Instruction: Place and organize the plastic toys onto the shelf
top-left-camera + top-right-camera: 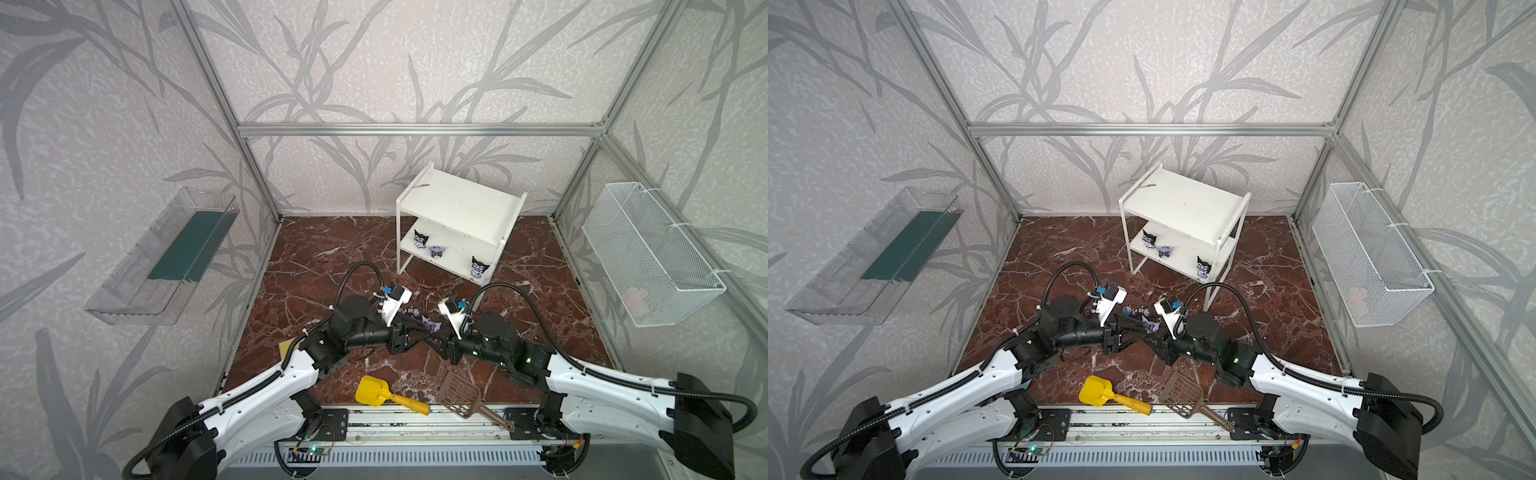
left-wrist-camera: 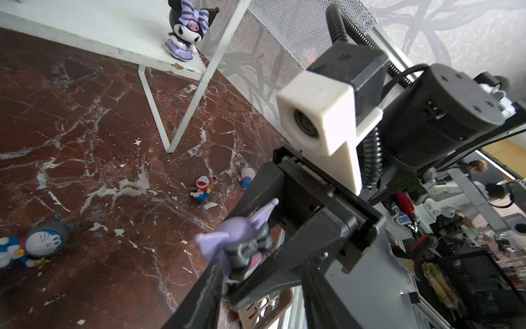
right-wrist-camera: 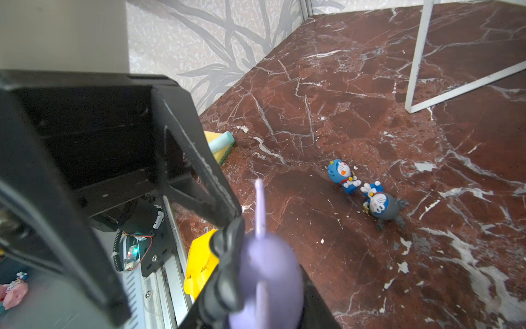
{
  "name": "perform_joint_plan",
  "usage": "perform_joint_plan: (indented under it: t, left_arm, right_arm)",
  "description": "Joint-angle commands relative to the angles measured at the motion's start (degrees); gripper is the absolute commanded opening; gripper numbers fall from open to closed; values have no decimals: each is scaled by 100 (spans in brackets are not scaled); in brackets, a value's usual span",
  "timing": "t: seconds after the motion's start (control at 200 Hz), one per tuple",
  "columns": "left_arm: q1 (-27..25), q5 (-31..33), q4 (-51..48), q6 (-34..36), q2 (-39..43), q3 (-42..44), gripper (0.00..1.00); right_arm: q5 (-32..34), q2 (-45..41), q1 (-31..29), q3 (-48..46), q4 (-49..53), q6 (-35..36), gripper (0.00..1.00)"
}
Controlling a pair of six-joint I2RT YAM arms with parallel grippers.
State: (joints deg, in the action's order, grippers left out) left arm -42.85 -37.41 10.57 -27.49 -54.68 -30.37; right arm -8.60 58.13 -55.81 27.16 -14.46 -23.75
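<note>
"Pinching the purple toy (image 2: 225, 245), that's the right gripper (image 2: 236, 262). Its jaws press on both sides of it, up off the table (image 1: 332, 257)."

"And the left gripper (image 1: 427, 331)?"

"It points at the same toy, tip to tip with the right one. One finger looks to touch the toy's black bow. Its jaws are opening."

"So which step is this?"

"I think it's a hand-over, left to right, in the middle of the table."

"What does the next move need?"

"The left one must let go all the way and back off. Then the right one can carry the toy to the shelf (image 1: 457, 199), well apart at the back. Three eared toys (image 1: 420, 240) stand on its low board, so this one should go beside them, upright."

"What else?"

"Four blue toys (image 3: 341, 176) sit on the table near the grippers."

"Any words to read?"

"No. No name or label shows anywhere."
</note>
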Motion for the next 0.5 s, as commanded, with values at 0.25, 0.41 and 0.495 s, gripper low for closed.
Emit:
perform_joint_plan:
  t: [0.25, 0.41, 0.495]
  left_arm:
    - [-23, 550, -972, 551, 116, -566, 51]
    - [-31, 593, -1039, 586, 97, -584, 55]
    - [-31, 604, -1009, 613, 61, -584, 59]
  right_arm:
    - [-54, -167, 0, 220, 321, 393, 30]
    - [-112, -284, 0, 228, 382, 454, 29]
    - [-263, -317, 0, 237, 357, 506, 28]
